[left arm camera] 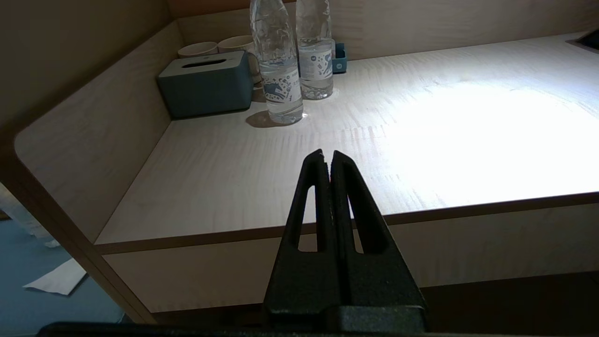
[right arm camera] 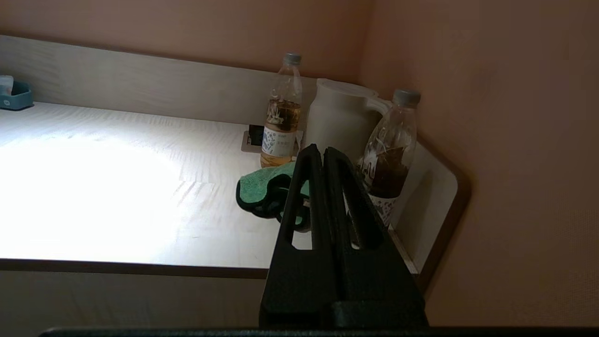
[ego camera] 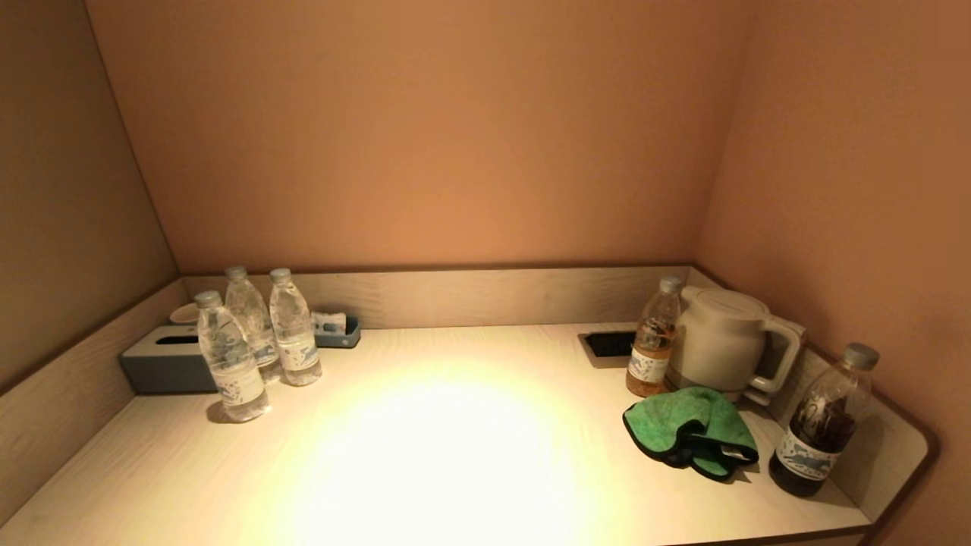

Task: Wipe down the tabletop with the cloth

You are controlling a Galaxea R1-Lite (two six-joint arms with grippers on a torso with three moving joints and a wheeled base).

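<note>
Right now the green cloth (ego camera: 689, 429) is lying bunched at the right end of the tabletop (ego camera: 455, 432), crowded between the amber bottle (ego camera: 652, 338), the white kettle (ego camera: 721, 340) and the dark bottle (ego camera: 821, 422), so a reach by the right gripper (right arm camera: 319, 152), which is hanging below the front edge with its fingers pressed together and holding nothing, is risking a knocked-over bottle, most likely the dark one sitting just beside the cloth. Meanwhile the left gripper (left arm camera: 326, 157) is waiting low at the left end, likewise closed and empty, and a wide wipe that way is endangering the three water bottles (ego camera: 258, 341) by the tissue box (ego camera: 163, 362). Neither arm is showing in the head view, glare is washing out the tabletop's middle, and the right gripper is hiding part of the cloth in its wrist view.
</note>
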